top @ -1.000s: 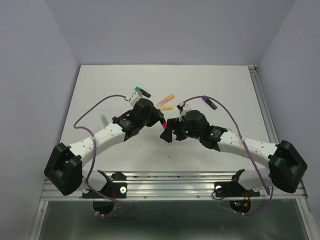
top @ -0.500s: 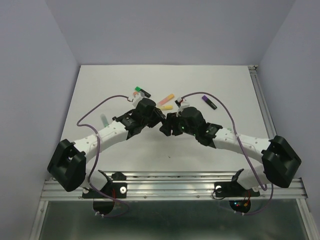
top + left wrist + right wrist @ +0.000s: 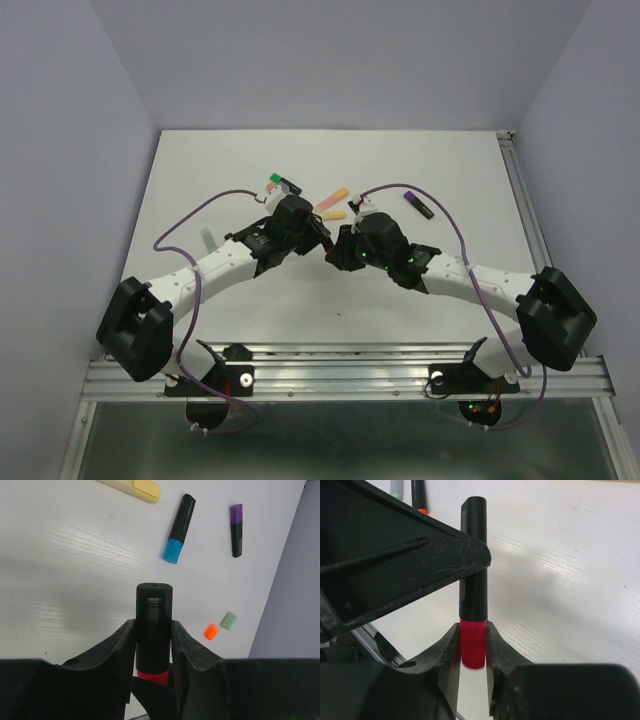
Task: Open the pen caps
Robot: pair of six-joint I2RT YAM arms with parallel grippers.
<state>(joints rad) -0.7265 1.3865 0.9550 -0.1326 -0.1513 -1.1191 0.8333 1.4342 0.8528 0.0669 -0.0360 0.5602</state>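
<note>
your right claw (image 3: 472, 636) is closed tight on the pink cap (image 3: 472, 649); your left claw (image 3: 154, 632) pinches the black barrel (image 3: 154, 605) above the table (image 3: 65, 565). pull straight along the barrel, both grips firm, no sideways bending.

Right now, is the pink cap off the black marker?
No, the pink cap sits flush on the black barrel, pinched by the right gripper.

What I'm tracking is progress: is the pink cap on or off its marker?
On: the pink cap sits flush against the black barrel, no tip showing.
</note>
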